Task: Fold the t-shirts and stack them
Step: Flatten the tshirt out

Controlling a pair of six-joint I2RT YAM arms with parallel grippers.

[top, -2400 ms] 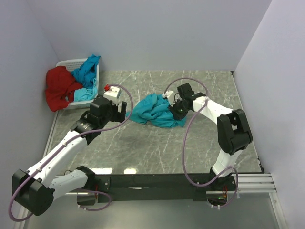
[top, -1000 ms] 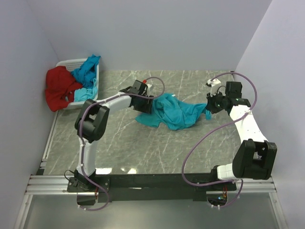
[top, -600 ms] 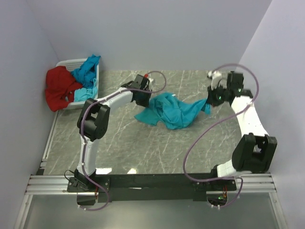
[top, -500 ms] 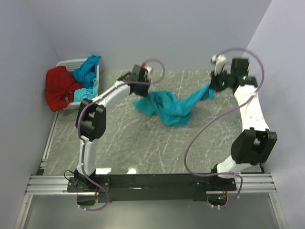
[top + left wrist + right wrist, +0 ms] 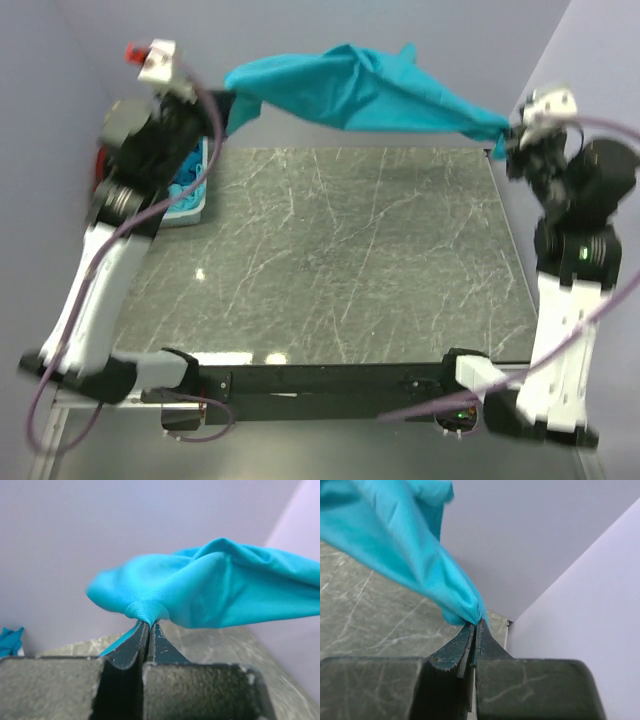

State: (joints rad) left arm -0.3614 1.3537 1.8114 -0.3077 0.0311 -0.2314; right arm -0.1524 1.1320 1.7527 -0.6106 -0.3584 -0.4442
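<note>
High above the marble table (image 5: 330,260), the turquoise t-shirt (image 5: 360,92) hangs stretched in the air between both arms. The left gripper (image 5: 149,625) is clamped tight on a pinch of its cloth over the table's far-left corner. The right gripper (image 5: 476,624) is pinched closed on the opposite end over the table's far-right corner.

A grey marble-look tbl (image 5: 330,260) is seen, w/ a white basket (image 5: 192,212) set at its far-left corner.
</note>
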